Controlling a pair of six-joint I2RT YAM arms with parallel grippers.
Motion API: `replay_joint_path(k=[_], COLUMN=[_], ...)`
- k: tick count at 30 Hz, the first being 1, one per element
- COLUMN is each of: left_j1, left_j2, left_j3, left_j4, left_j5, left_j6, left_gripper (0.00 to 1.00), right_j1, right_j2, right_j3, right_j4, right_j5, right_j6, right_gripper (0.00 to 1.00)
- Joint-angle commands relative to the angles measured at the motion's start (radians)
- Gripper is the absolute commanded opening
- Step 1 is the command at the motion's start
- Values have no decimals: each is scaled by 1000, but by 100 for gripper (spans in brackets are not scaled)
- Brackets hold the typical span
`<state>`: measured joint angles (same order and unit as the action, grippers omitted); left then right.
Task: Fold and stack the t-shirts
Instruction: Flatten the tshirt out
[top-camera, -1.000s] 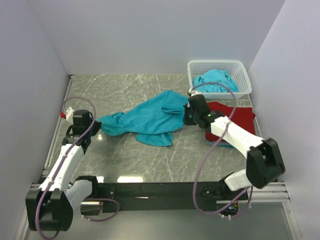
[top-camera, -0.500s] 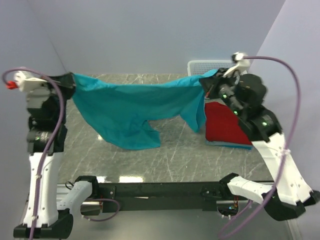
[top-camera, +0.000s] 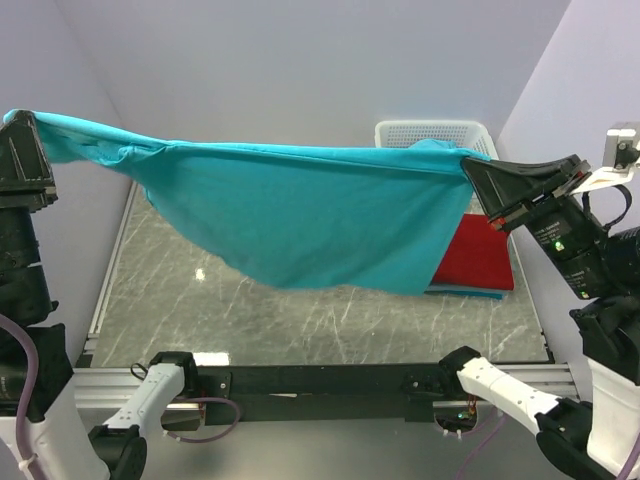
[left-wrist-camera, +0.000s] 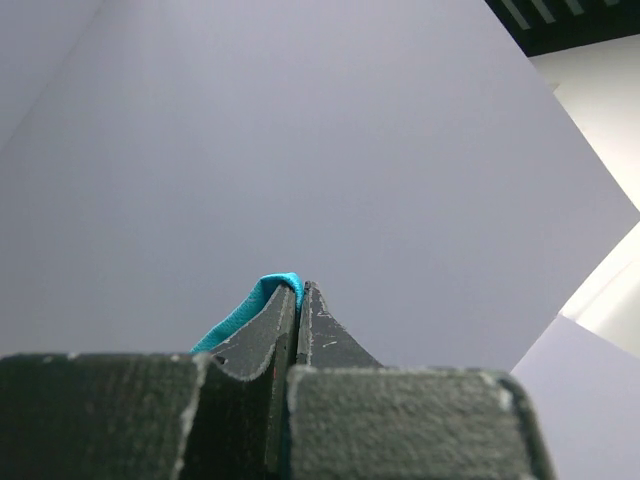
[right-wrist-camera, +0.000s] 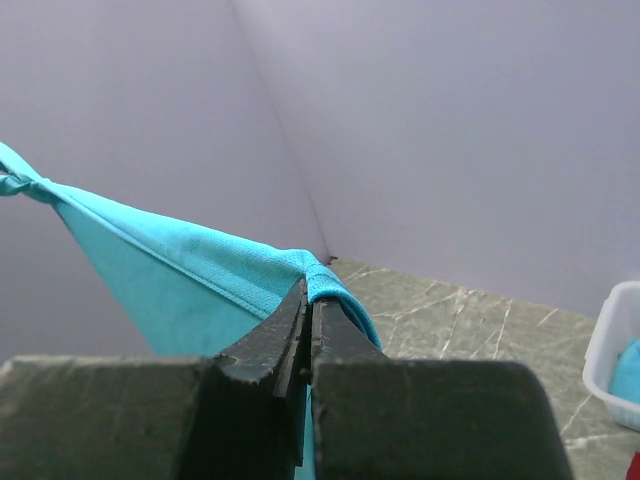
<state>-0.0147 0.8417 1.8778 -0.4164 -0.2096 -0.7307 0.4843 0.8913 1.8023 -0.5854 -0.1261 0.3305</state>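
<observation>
Your left gripper (top-camera: 22, 125) is clamped shut on one end of a teal t-shirt (top-camera: 300, 220) at the upper left of the overhead frame. The left wrist view shows a sliver of teal hem pinched between the closed fingers. Your right gripper (top-camera: 470, 168) is pinched shut on the other end at the right of the frame. Between them the top edge is stretched taut, and the body sags below it, seemingly clear of the marble table (top-camera: 250, 310).

I read this as the spreading step, with the shirt held open in the air and not yet laid down. Your next move calls for lowering both arms evenly, with the edge kept taut, so the cloth lands flat on the bare centre-left of the table. Keep it off the stack.

That stack sits at centre right: a folded red t-shirt (top-camera: 485, 255) lies on a folded teal one (top-camera: 460, 292), whose edge shows beneath it. The white lattice basket (top-camera: 432, 128) at upper right is mostly hidden behind the held shirt. The right wrist view shows some teal cloth (right-wrist-camera: 632, 368) inside it, though I cannot tell how much.
</observation>
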Motion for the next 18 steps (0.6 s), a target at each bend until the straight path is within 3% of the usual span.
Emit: replay_joint_path(k=[1, 9, 14, 18], left_j1=[-1, 1, 12, 131], left_j2=[65, 206, 456, 624], left_j3=[-6, -106, -7, 147], left_j4=[17, 174, 220, 240], left_j5=[3, -49, -67, 97], left_j6=[53, 105, 174, 133], left_gripper=[1, 1, 0, 0], right_j1=[-4, -26, -88, -119], right_j2=[41, 251, 438, 610], right_j3=[-1, 25, 72, 264], right_j4=[6, 50, 191, 210], right_j5=[-4, 47, -67, -102], right_j6=[-18, -44, -68, -102], right_gripper=[0, 0, 0, 0])
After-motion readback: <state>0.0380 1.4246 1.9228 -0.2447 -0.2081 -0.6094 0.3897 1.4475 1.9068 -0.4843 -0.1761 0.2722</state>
